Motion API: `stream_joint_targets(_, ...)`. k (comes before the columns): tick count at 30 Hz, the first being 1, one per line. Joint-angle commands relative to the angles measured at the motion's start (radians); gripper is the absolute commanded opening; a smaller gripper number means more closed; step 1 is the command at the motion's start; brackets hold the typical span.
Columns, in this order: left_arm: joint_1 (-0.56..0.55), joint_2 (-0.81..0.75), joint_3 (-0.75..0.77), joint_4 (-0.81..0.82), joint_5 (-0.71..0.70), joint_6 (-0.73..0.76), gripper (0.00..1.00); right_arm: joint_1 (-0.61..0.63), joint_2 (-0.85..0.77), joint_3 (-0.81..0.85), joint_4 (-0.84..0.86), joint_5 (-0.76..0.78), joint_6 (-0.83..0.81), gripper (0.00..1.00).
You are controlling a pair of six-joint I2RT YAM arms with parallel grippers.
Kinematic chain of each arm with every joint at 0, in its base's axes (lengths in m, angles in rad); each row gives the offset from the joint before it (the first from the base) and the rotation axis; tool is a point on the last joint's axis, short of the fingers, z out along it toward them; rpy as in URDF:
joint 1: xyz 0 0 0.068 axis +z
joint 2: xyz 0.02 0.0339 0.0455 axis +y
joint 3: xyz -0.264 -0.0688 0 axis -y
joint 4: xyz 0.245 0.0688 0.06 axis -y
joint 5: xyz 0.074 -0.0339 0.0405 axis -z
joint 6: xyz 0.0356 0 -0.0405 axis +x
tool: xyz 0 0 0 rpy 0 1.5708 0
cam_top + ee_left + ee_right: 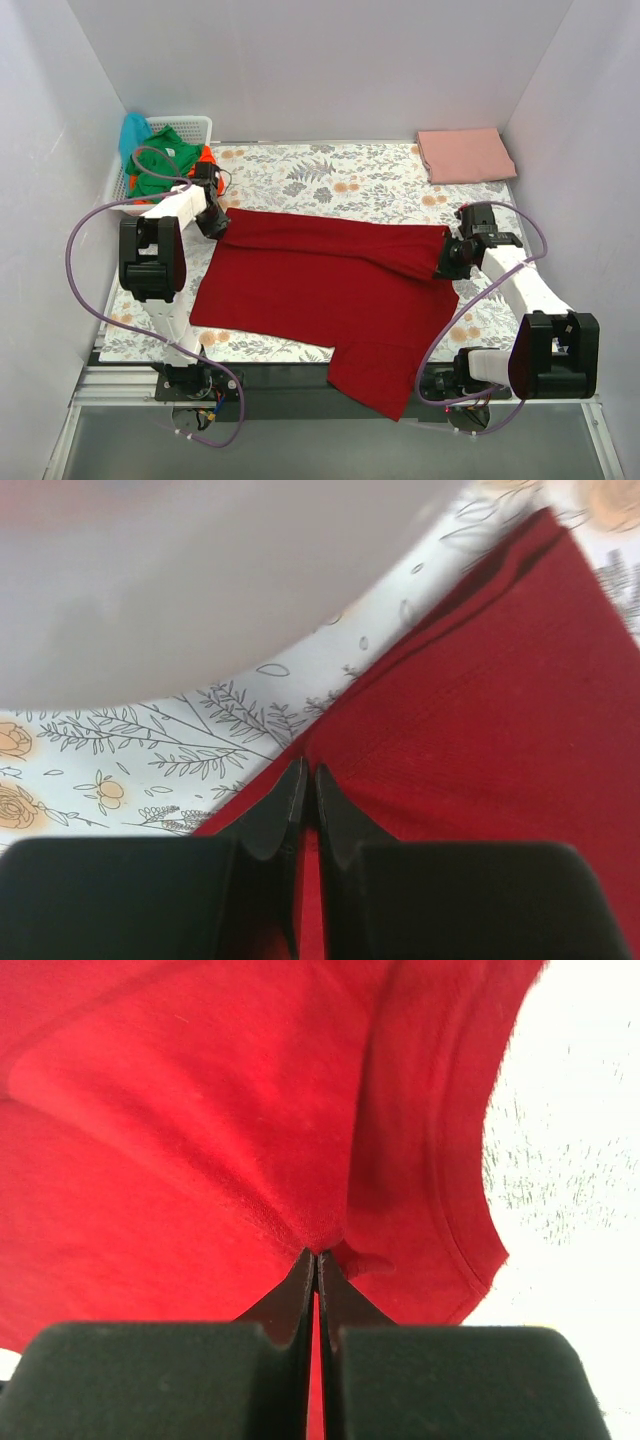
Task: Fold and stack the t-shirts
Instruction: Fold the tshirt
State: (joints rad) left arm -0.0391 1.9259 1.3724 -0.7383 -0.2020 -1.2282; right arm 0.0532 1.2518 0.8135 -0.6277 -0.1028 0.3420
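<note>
Plain white walls [320, 70] enclose the table [330, 178] on three sides; its top bears a pale floral print, and the light is soft and even.

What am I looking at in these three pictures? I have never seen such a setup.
These are two robot arms fixed at the near edge of a flower-patterned table. The wide picture comes from a camera above and behind them. The two close-ups come from cameras on the wrists, so the black shapes at the bottom are each arm's own fingers. A dark red t-shirt lies spread out, one part reaching past the near edge. The left gripper and the right gripper are each shut on it, at opposite ends. A folded salmon pink shirt lies at the far right. A white basket at the far left holds more coloured shirts.
</note>
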Motion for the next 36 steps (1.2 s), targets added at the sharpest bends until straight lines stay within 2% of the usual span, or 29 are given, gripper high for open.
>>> stream_joint_targets(1, 0.01, -0.09, -0.041, 0.025, -0.04, -0.025, 0.0, -0.009, -0.012, -0.048, 0.023, 0.022, 0.011, 0.01)
stream_joint_targets(9, 0.01, -0.108, -0.053, 0.059, -0.06, -0.02, 0.0, -0.018, -0.018, -0.048, 0.037, 0.022, 0.011, 0.01)
stream_joint_targets(12, 0.01, -0.088, -0.029, 0.077, -0.054, -0.016, 0.01, -0.018, -0.023, -0.045, 0.039, 0.017, 0.003, 0.06)
stream_joint_targets(13, 0.01, -0.087, -0.021, 0.08, -0.051, -0.016, 0.04, -0.022, -0.025, -0.033, 0.039, 0.02, 0.0, 0.15)
stream_joint_targets(15, 0.011, -0.088, -0.003, 0.092, -0.045, -0.014, 0.1, -0.036, -0.025, -0.013, 0.045, 0.029, -0.012, 0.25)
stream_joint_targets(16, 0.01, -0.09, 0.005, 0.099, -0.042, -0.01, 0.13, -0.042, -0.023, -0.004, 0.048, 0.023, -0.017, 0.35)
stream_joint_targets(18, 0.01, -0.1, 0.025, 0.102, -0.037, -0.007, 0.21, -0.096, -0.014, 0.022, 0.072, -0.024, -0.011, 0.43)
stream_joint_targets(19, 0.01, -0.107, 0.03, 0.103, -0.036, -0.005, 0.28, -0.124, -0.011, 0.029, 0.089, -0.046, -0.005, 0.48)
stream_joint_targets(20, 0.01, -0.114, 0.033, 0.103, -0.033, -0.004, 0.37, -0.136, -0.009, 0.029, 0.109, -0.084, 0.005, 0.49)
stream_joint_targets(23, 0.01, -0.163, 0.021, 0.115, -0.016, -0.011, 0.57, -0.171, 0.012, 0.024, 0.235, -0.152, 0.04, 0.5)
stream_joint_targets(24, 0.01, -0.179, 0.013, 0.125, -0.013, -0.011, 0.58, -0.18, 0.023, 0.018, 0.264, -0.19, 0.052, 0.5)
stream_joint_targets(27, 0.01, -0.2, -0.024, 0.178, 0.042, -0.002, 0.56, -0.213, 0.076, 0.004, 0.391, -0.242, 0.063, 0.48)
stream_joint_targets(33, 0.007, -0.087, -0.018, 0.229, 0.151, -0.002, 0.33, -0.263, 0.219, -0.001, 0.595, -0.297, 0.069, 0.47)
stream_joint_targets(36, 0.007, -0.021, 0.016, 0.235, 0.153, -0.002, 0.28, -0.277, 0.29, 0.015, 0.663, -0.348, 0.066, 0.47)
